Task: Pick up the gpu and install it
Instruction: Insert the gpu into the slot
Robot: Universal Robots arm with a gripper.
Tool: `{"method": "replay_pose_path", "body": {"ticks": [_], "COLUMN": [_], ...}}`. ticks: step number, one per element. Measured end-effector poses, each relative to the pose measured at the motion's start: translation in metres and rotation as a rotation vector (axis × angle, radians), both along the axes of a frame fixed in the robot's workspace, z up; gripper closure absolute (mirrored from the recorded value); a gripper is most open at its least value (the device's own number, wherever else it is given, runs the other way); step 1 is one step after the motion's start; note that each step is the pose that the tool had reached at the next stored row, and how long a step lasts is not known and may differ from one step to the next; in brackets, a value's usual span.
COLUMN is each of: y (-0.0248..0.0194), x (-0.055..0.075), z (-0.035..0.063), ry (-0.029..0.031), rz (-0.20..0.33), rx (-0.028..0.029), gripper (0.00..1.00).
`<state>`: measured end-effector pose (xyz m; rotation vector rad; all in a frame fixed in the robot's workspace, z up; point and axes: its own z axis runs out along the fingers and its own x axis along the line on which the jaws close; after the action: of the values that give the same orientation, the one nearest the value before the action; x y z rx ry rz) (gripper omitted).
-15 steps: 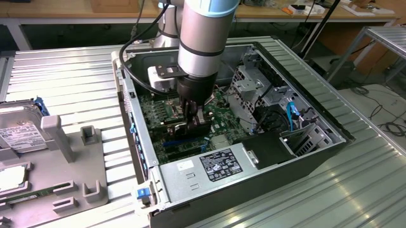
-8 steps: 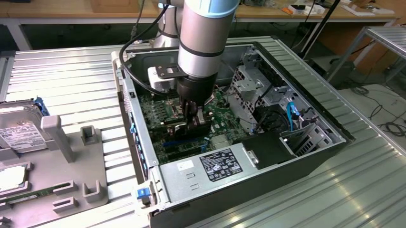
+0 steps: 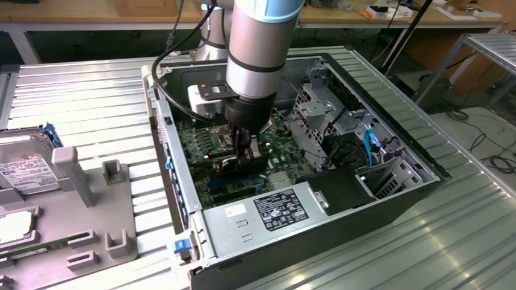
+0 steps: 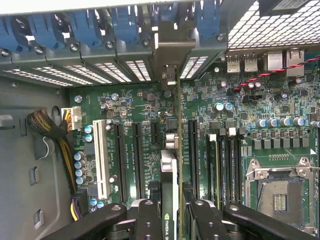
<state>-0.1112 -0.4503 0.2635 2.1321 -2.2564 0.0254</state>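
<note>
Fingers of the gripper (image 4: 171, 220) were clamped on the gpu (image 4: 170, 150), which I saw edge-on at the frame's centre, standing upright over the motherboard (image 4: 280, 145) between its slots inside the computer case (image 3: 403, 199), bracket toward the blue clips (image 4: 125, 22).

A shiny metal table (image 3: 89, 96) with long ridges is filling the middle. Wooden benches (image 3: 96, 15) are standing behind it. Black cables (image 3: 492, 151) are lying on the grey floor (image 3: 475, 124) on the exterior view's right.
</note>
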Motion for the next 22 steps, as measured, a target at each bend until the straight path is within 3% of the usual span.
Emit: {"method": "replay_pose_path", "body": {"ticks": [12, 22], "y": [0.0037, 0.0039], "x": [0.0003, -0.0005], "z": [0.0001, -0.0015], "ry": [0.0002, 0.0001], "rz": [0.024, 0.031], "rx": [-0.0002, -0.0003], "gripper": [0.73, 0.73]}}
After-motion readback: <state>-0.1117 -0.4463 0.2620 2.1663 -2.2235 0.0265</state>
